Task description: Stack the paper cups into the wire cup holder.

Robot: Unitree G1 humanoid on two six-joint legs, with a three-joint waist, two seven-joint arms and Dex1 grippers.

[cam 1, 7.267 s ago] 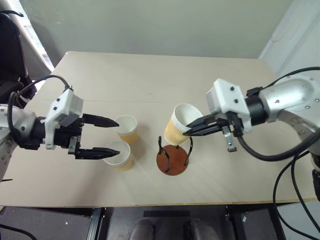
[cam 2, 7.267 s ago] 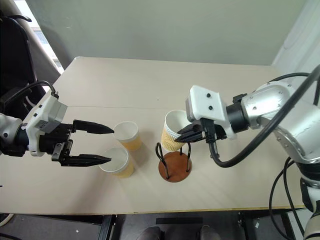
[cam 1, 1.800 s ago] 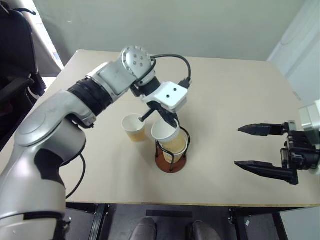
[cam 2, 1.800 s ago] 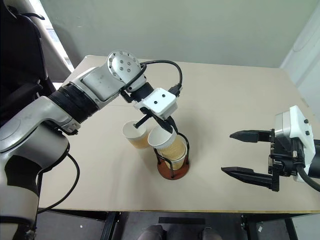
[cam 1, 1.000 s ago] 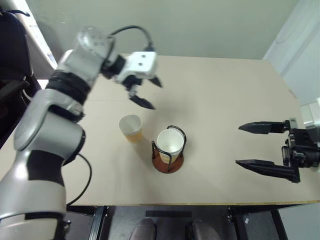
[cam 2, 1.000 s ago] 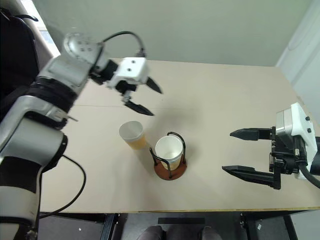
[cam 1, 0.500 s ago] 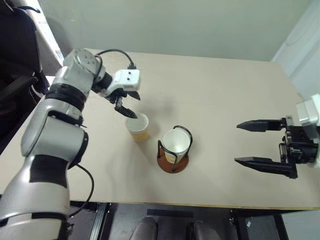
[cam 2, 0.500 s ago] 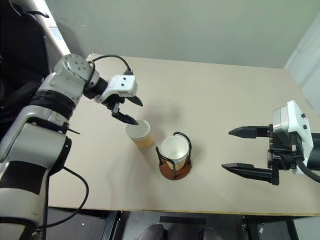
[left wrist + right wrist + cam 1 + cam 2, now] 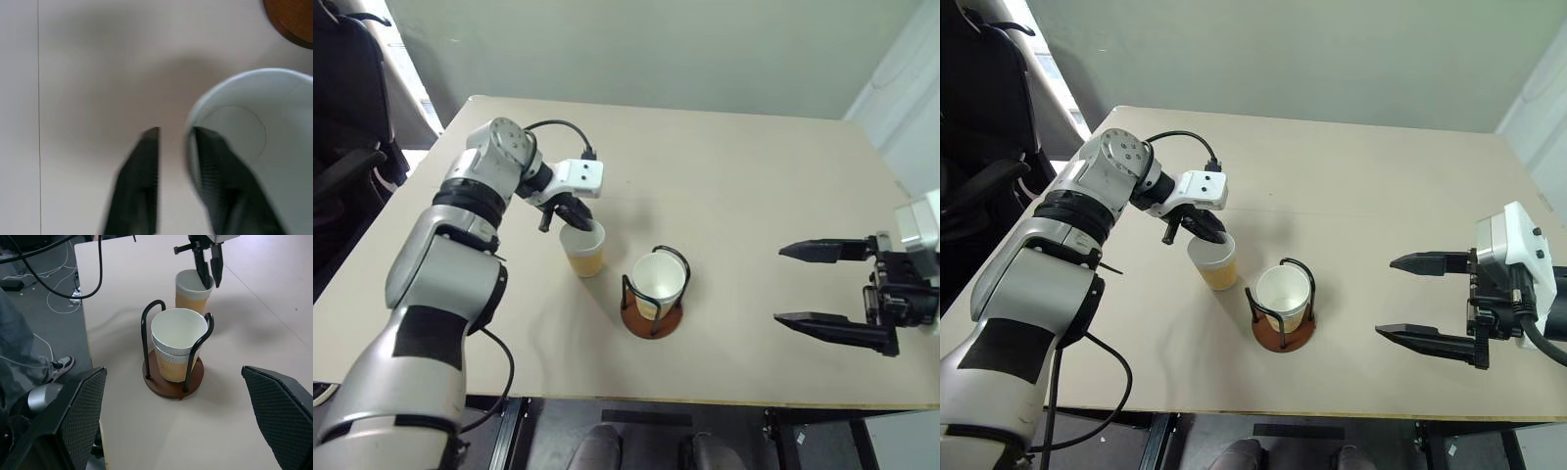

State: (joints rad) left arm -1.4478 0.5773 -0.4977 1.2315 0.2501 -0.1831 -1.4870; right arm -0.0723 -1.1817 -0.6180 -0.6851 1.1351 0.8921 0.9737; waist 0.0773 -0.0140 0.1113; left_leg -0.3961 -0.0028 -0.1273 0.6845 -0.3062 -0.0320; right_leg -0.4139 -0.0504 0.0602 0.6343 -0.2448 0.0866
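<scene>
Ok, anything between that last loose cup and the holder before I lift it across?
Nothing visible: bare table lies between the loose cup and the wire cup holder. The left gripper straddles its rim.

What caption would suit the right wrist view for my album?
Two paper cups nested in the wire cup holder; behind, the left gripper straddles the rim of the last cup.

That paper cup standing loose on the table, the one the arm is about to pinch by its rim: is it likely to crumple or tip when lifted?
The loose cup looks thin-walled and empty, so probably very light. The left gripper is about to pinch only its rim wall, one finger inside and one outside, which may dent it. Being tall and narrow-based, it would likely tip if nudged.
</scene>
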